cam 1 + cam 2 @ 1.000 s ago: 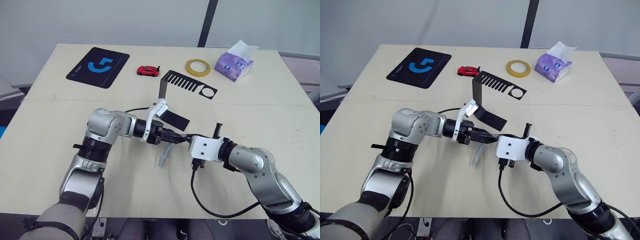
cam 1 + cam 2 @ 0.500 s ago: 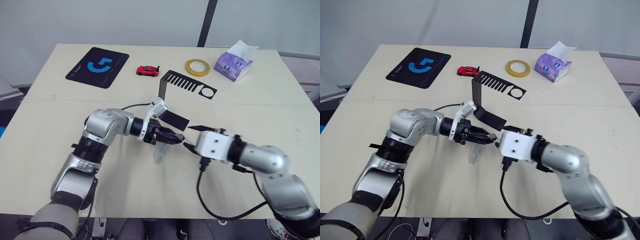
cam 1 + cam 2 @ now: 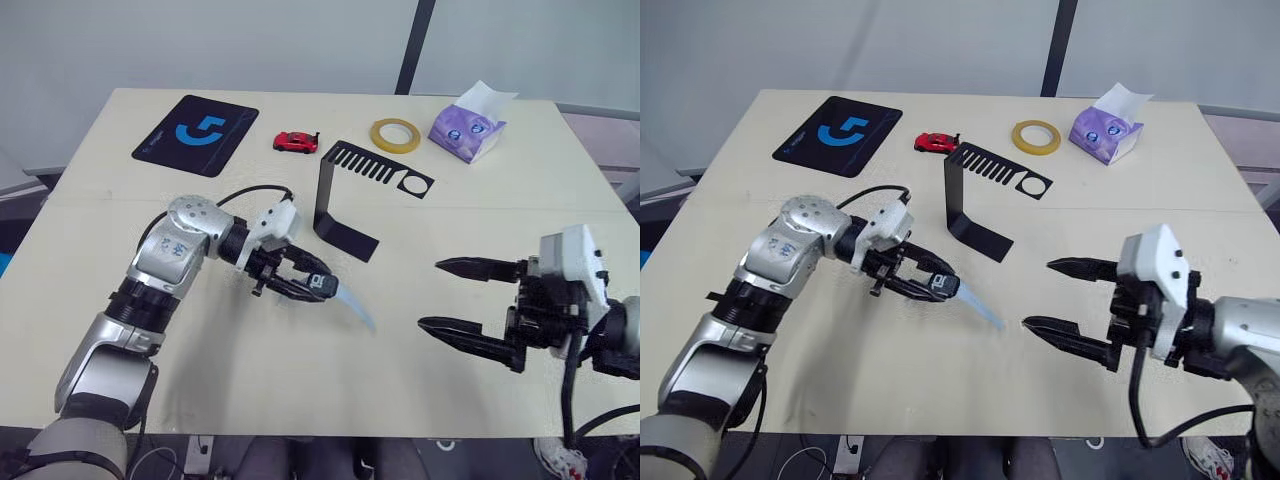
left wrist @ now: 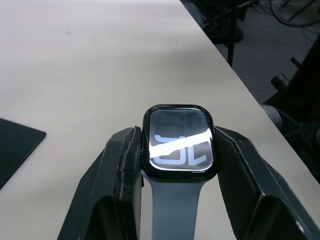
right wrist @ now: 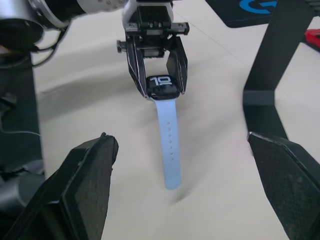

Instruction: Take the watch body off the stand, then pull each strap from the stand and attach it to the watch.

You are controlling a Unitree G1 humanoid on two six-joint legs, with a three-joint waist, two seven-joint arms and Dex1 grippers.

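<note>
Silver arms, white wrists, blk fingers [image 3: 470, 335], cables.

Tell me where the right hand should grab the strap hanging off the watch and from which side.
Probably near the free tip of the strap. The left hand clamps the watch body by its sides, so the strap end there is crowded. The band points toward the open right hand, with its tip at the table. Coming in from that side, pinch its flat faces.

Pale digits reading "10" on the watch body's [image 5: 162, 82] black screen, well in front of the stand [image 3: 345, 195], and a big blue "G" logo on the black mouse pad [image 3: 195, 133] far behind the stand.
</note>
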